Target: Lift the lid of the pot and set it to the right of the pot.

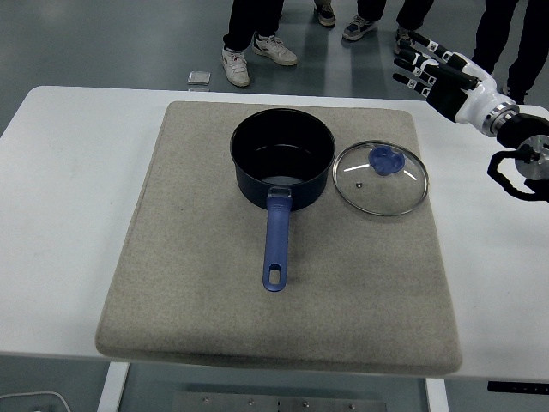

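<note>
While lying flat at centre right of the frame, glass pot lid (380,178) just right of uncovered dark pot (282,157) on grey mat (206,283) over white table (60,189), right hand (433,70) at upper right, fingers (410,58) spread, holding nothing.

head view | high, near side | facing forward-down | whole table (69,172)
</note>
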You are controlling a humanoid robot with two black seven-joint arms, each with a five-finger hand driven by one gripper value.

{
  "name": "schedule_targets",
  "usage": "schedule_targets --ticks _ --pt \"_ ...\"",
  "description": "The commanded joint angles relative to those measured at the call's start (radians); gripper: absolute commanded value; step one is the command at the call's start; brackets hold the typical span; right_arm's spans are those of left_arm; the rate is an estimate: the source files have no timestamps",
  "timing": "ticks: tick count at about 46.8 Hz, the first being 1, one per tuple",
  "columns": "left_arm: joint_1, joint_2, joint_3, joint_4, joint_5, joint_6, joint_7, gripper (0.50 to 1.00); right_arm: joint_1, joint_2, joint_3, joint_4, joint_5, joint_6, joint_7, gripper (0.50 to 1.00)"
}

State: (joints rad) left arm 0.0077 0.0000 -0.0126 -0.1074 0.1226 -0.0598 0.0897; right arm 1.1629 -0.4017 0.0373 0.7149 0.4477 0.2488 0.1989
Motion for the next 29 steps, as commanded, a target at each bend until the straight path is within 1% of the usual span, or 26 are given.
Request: schedule_targets --ticks 1,8,15,22,29 --pt "0.0 0.0 -0.001 0.0 0.0 0.0 -0.001 1.0 -0.002 0.0 -0.001 0.0 -0.001 -0.008 -0.029 0.903" --pt "0.0 0.0 0.0 0.0 0.0 0.0 -0.001 1.0 -0.002 0.001 -0.004 0.002 -0.003 0.004 -0.03 0.903" --pt "0.0 0.0 0.0 0.0 0.0 0.0 -0.001 1.0 -0.015 0.0 -0.008 0.002 -0.023 -0.002 -0.03 0.905" --pt "0.0 0.0 0.0 0.0 0.0 0.0 -0.001 1.0 -0.02 0.0 -0.002 0.003 -0.073 0.007 -0.03 0.905" --pt "0.0 0.0 0.0 0.0 0.0 0.0 -0.001 1.0 -0.023 0.0 0.004 0.003 -0.076 0.007 -0.03 0.905"
